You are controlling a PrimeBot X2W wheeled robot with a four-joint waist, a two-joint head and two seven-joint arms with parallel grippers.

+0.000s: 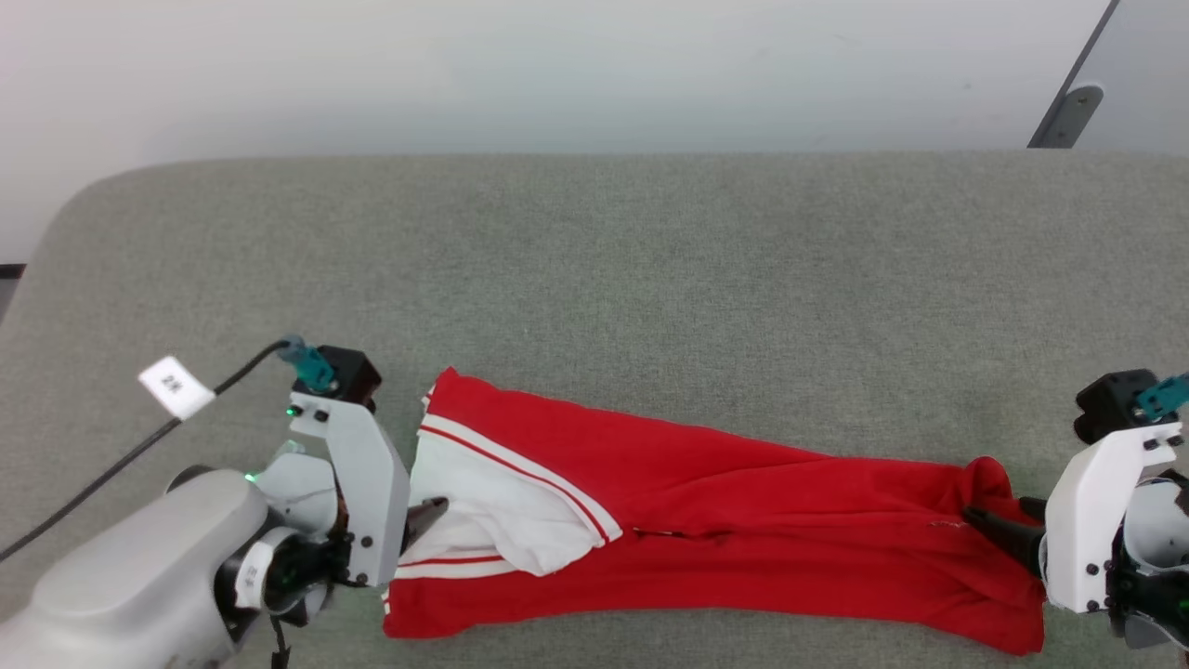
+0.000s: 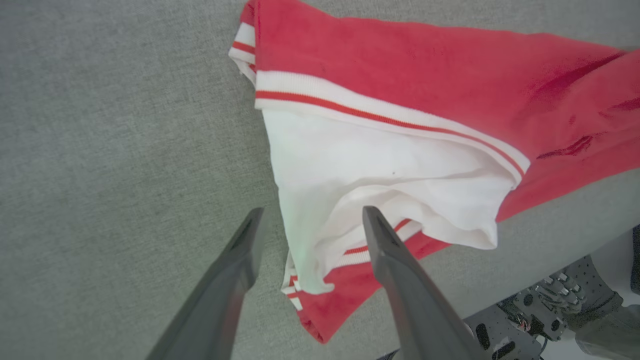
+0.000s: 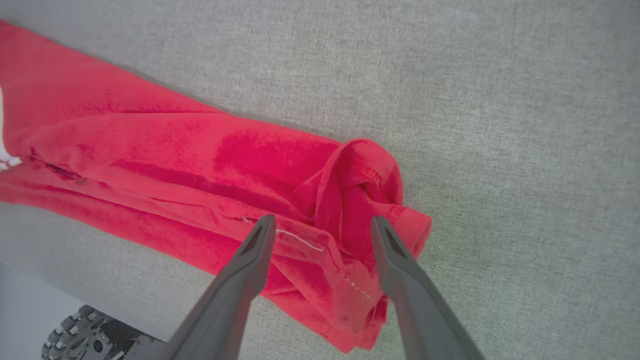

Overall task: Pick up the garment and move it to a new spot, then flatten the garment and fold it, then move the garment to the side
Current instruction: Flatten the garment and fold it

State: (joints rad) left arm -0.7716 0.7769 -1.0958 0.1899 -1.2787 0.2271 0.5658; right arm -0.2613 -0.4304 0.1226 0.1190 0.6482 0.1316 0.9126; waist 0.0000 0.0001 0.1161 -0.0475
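Head view: the garment (image 1: 725, 502) lies as a long, narrow strip on the near part of the grey counter (image 1: 594, 279), with its long axis running left to right. The left gripper (image 1: 427, 516) is at the garment's white-sleeved end and the right gripper (image 1: 999, 534) at its bunched red end, each arm nearest its own end.

Left wrist view: the left gripper (image 2: 314, 212) has its jaws apart, straddling the sleeve edge of the garment (image 2: 400, 165) and gripping nothing.

Right wrist view: the right gripper (image 3: 324, 220) has its jaws apart on either side of the crumpled corner of the garment (image 3: 200, 150). The cloth lies loose between them.
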